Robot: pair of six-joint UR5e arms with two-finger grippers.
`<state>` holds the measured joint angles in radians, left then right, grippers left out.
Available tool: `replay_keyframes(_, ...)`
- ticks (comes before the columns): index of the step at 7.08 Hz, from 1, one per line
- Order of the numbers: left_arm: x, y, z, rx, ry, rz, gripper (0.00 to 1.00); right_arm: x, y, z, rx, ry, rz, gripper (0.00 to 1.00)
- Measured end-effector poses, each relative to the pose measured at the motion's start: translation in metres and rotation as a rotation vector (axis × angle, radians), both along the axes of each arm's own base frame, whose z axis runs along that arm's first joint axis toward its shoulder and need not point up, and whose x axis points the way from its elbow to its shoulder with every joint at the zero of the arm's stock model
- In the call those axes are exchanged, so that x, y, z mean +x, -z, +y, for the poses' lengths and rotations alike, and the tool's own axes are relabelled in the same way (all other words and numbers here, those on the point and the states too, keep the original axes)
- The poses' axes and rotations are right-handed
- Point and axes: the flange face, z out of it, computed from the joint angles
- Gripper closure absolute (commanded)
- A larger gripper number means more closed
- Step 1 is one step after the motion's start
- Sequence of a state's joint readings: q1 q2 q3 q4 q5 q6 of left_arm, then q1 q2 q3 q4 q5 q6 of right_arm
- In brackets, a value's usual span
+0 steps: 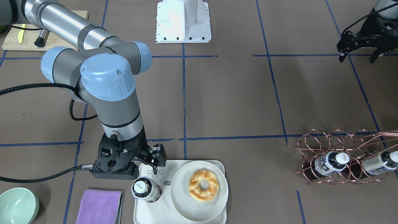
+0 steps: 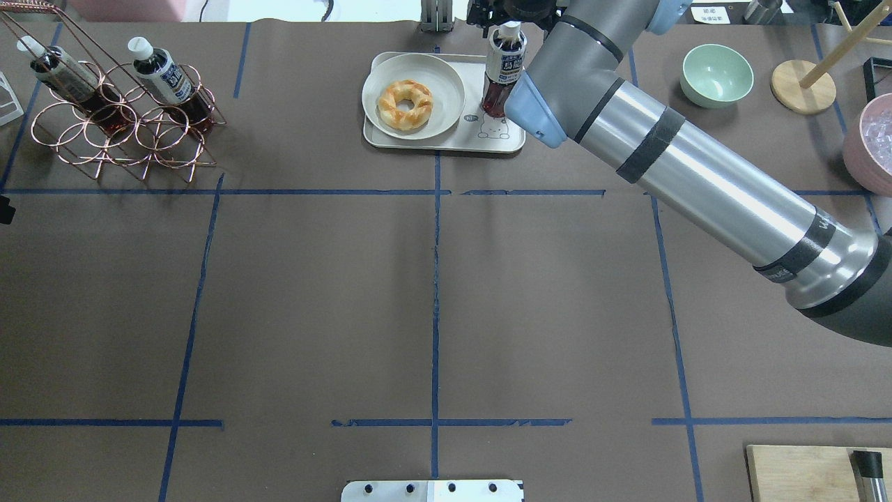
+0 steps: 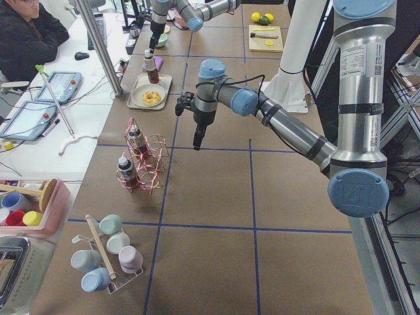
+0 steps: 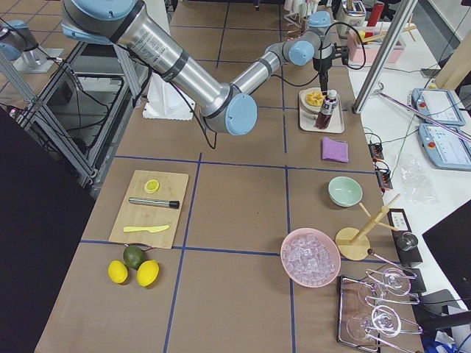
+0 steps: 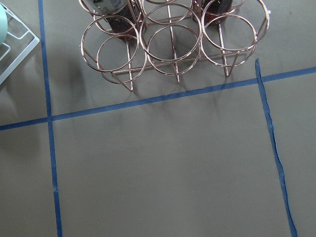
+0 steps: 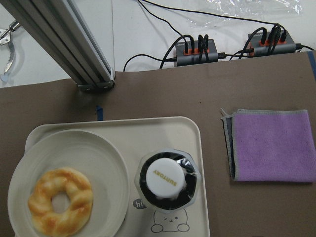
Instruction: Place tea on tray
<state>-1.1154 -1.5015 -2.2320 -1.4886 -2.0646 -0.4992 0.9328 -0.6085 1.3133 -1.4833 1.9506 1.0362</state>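
A tea bottle [image 1: 145,189] stands upright on the cream-white tray [image 1: 149,214], beside the bear drawing, white cap up. It also shows in the overhead view [image 2: 504,66] and from straight above in the right wrist view [image 6: 168,180]. My right gripper [image 1: 151,159] hangs just above and behind the bottle, open and clear of it. Its fingers are out of the right wrist view. My left gripper [image 1: 357,57] is open and empty, far away over bare table. Two more tea bottles [image 1: 329,163] stand in the copper wire rack [image 1: 339,146].
A round white plate [image 1: 182,202] with a doughnut [image 1: 203,185] fills the tray's other half. A purple cloth [image 1: 99,205] and a green bowl [image 1: 17,207] lie beside the tray. A wooden cutting board [image 1: 12,40] is near the robot's right side.
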Motion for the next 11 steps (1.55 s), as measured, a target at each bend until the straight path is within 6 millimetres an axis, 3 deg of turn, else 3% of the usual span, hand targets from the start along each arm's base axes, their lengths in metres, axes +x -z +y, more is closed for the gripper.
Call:
replay_keyframes(1,-0.003,-0.002,0.0,-0.007,0.006,0.0,0.0,0.03,-0.009,0.023,0.004,0.022,0.001,0.0)
replay_keyframes(3,-0.029,-0.019,-0.004,-0.029,-0.002,0.011,0.0,0.121,-0.055,0.095,0.064,0.121,0.073,0.0)
replay_keyframes(4,-0.057,-0.044,-0.01,-0.047,-0.019,0.025,0.0,0.164,-0.09,0.13,0.08,0.178,0.106,0.0)
replay_keyframes(5,-0.089,-0.077,-0.02,-0.063,-0.034,0.041,0.0,0.207,-0.13,0.152,0.078,0.233,0.116,0.0)
replay_keyframes(7,-0.146,-0.151,-0.035,-0.111,-0.041,0.085,0.0,0.306,-0.23,0.178,0.086,0.369,0.132,0.0)
replay_keyframes(9,-0.173,-0.206,-0.037,-0.181,-0.027,0.142,0.0,0.396,-0.328,0.199,0.081,0.442,0.125,0.0)
replay_keyframes(10,-0.176,-0.226,-0.034,-0.208,-0.028,0.171,0.0,0.423,-0.367,0.207,0.049,0.442,0.114,0.0)
replay_keyframes(11,-0.177,-0.24,-0.031,-0.225,-0.029,0.182,0.0,0.435,-0.392,0.209,0.013,0.438,0.107,0.0)
